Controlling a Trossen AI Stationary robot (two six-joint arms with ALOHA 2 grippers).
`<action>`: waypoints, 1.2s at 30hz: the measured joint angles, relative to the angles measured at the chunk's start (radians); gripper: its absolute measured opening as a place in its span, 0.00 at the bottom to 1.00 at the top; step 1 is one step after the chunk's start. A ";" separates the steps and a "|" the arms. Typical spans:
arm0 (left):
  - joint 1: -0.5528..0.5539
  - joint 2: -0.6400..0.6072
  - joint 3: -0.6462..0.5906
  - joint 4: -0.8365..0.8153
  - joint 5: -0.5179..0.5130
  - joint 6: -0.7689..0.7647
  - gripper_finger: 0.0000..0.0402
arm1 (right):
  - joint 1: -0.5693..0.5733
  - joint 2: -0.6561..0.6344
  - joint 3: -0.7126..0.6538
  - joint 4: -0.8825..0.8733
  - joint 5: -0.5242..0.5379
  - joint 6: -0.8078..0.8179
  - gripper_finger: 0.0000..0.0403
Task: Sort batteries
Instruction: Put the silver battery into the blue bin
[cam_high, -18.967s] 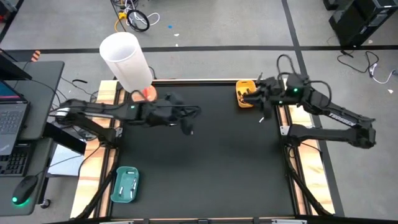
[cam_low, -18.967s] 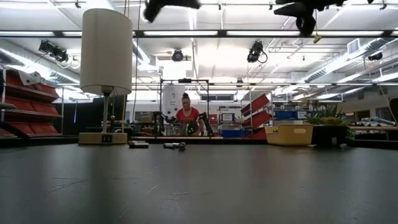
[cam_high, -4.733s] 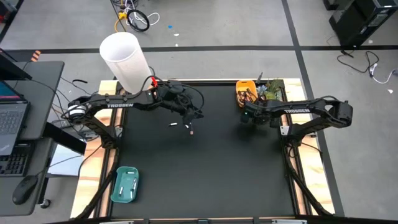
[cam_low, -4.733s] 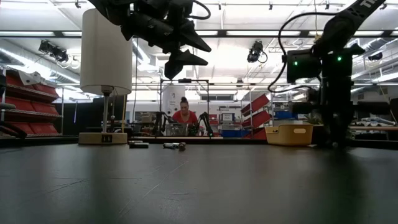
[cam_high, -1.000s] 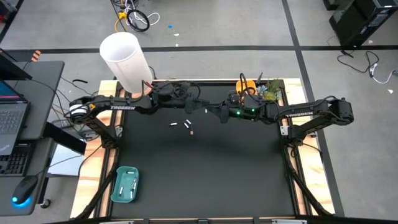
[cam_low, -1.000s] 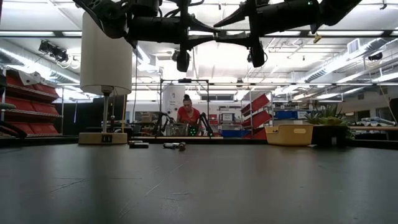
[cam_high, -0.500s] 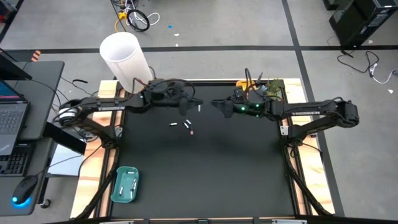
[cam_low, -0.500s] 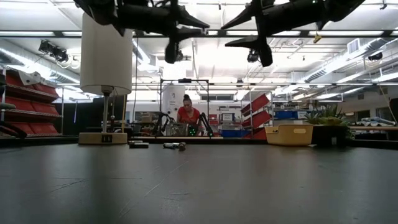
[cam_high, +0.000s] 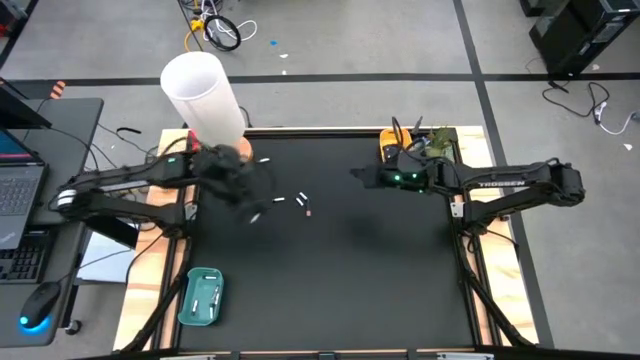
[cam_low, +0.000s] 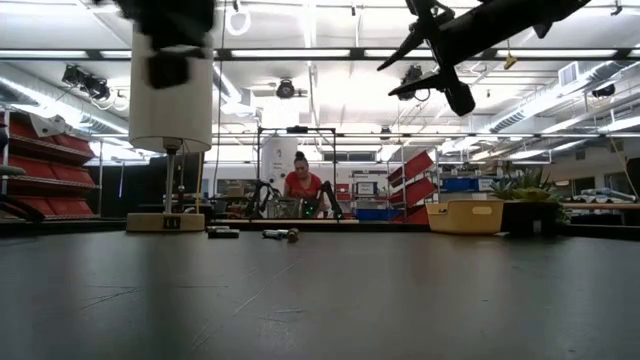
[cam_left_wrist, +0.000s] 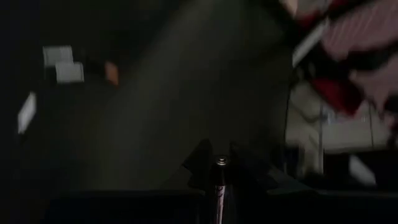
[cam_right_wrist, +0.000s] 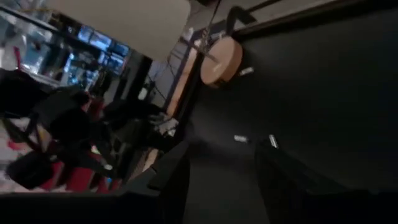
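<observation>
A few batteries (cam_high: 303, 206) lie near the table's middle, toward twelve o'clock. The left gripper (cam_left_wrist: 217, 163), toward ten o'clock, pinches one battery (cam_left_wrist: 219, 186) tight. The right gripper (cam_low: 425, 62), toward one o'clock, hangs wide open and empty. Next, I think, the held battery goes to the teal tray (cam_high: 201, 298) at seven o'clock.

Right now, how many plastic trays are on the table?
2. A teal rectangular plastic tray lies at the high view's lower-left table corner; a yellow plastic tray sits upper right, partly under the right arm.
</observation>
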 joint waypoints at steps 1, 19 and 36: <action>-0.024 -0.035 0.000 -0.063 0.000 -0.005 0.11 | 0.010 0.003 0.000 -0.005 0.000 0.003 0.41; -0.668 -0.159 -0.058 -0.304 -0.730 -0.990 0.11 | 0.004 0.079 -0.001 -0.130 -0.324 -0.366 0.41; -1.122 0.384 0.129 -0.314 -0.519 -1.688 0.11 | -0.014 0.077 -0.001 -0.135 -0.648 -0.601 0.41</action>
